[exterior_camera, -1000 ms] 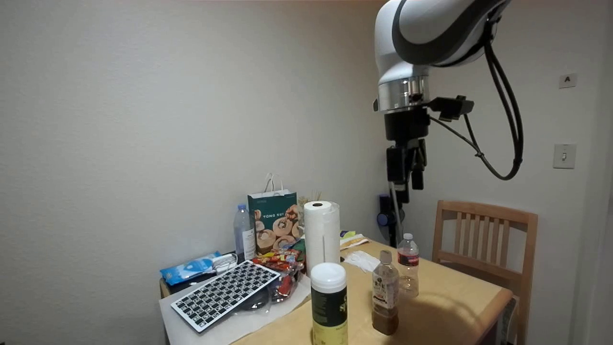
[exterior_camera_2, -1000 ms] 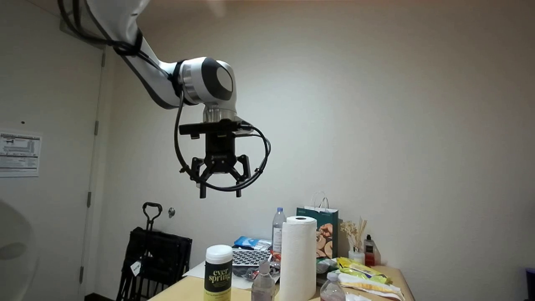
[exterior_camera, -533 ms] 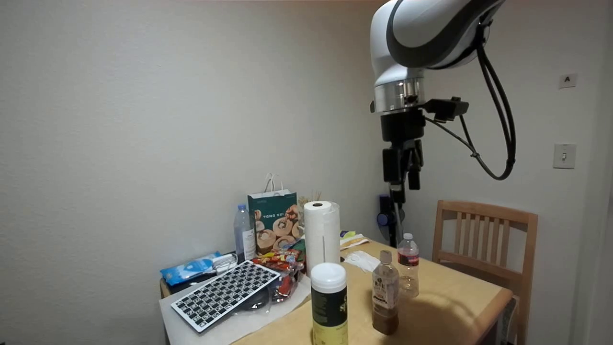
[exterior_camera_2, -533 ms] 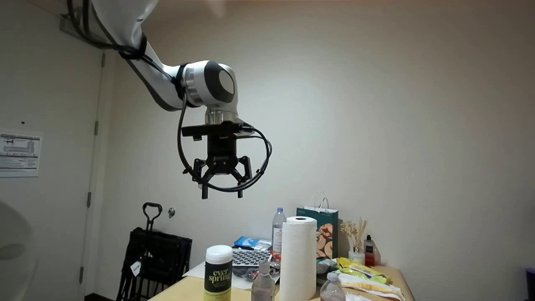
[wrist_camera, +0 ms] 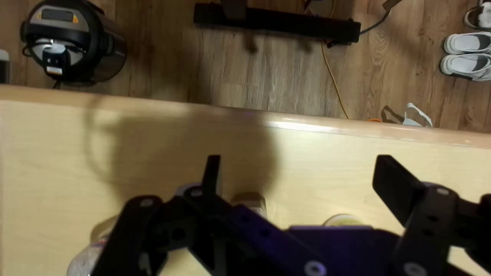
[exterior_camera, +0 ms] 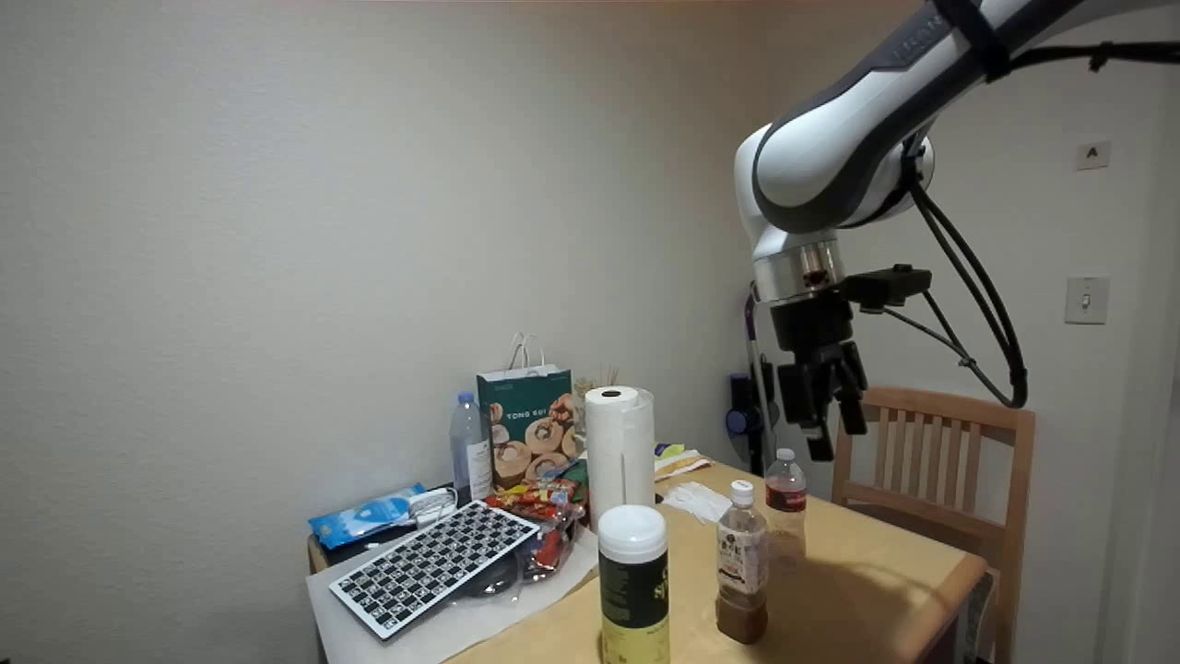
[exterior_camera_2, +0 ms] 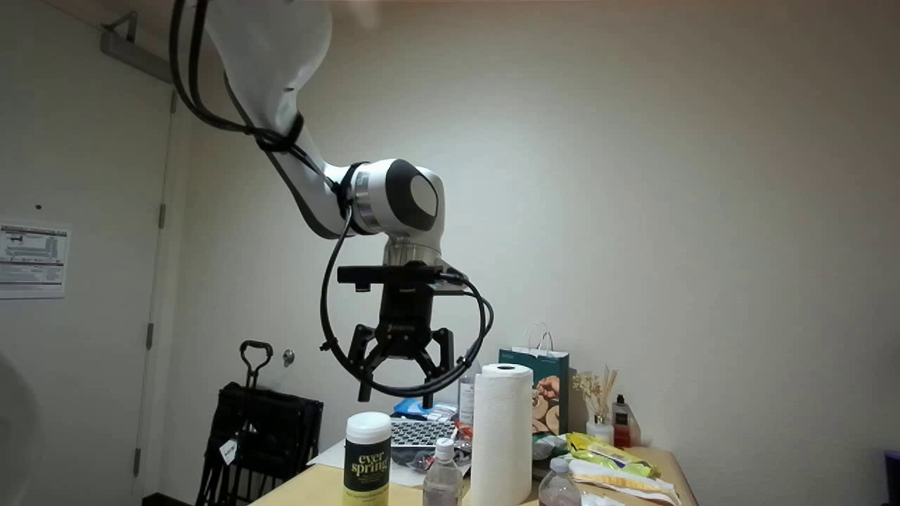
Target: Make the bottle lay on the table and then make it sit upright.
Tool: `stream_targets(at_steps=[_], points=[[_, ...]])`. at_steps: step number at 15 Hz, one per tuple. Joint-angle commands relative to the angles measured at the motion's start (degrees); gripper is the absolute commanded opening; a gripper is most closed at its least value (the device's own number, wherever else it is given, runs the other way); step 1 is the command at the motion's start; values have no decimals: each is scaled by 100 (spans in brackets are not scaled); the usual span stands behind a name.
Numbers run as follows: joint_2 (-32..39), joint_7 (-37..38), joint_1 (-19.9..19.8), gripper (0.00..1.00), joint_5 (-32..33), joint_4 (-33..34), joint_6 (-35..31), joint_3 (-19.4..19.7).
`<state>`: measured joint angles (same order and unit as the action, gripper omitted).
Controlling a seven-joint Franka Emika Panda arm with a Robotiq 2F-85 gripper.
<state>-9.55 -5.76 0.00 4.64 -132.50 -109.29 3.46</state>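
The bottle [exterior_camera: 741,564], small and clear with brown contents, a pale label and a light cap, stands upright on the tan table [exterior_camera: 876,572]. Its upper part shows in an exterior view [exterior_camera_2: 442,478]. In the wrist view only the brown lower part of the bottle [wrist_camera: 251,201] shows; the rest is hidden behind a finger. My gripper [exterior_camera: 838,441] is open and empty, above the table and higher than the bottle cap, apart from it. The gripper also shows with spread fingers in an exterior view [exterior_camera_2: 396,398] and the wrist view [wrist_camera: 299,166].
A red-labelled clear bottle [exterior_camera: 785,503] stands close behind the bottle. A white-capped canister [exterior_camera: 632,590] and a paper towel roll [exterior_camera: 619,456] stand beside it. A checkered board [exterior_camera: 433,567] and snack bags lie farther off. A wooden chair [exterior_camera: 931,480] stands at the table's edge.
My gripper has come down clearly toward the table and shifted right in both exterior views, now tilted a little. It stays open. The bottle has not moved.
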Motion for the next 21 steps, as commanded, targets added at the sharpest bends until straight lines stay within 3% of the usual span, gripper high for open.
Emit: stream_targets(at_steps=[1, 7, 15, 21], points=[[524, -102, -280, 100, -15, -61, -277, 191], [787, -11, -394, 100, 70, 24, -153, 214], [1611, 289, -276, 100, 398, 407, -1542, 44], [2343, 215, -110, 100, 476, 1236, -1768, -106]])
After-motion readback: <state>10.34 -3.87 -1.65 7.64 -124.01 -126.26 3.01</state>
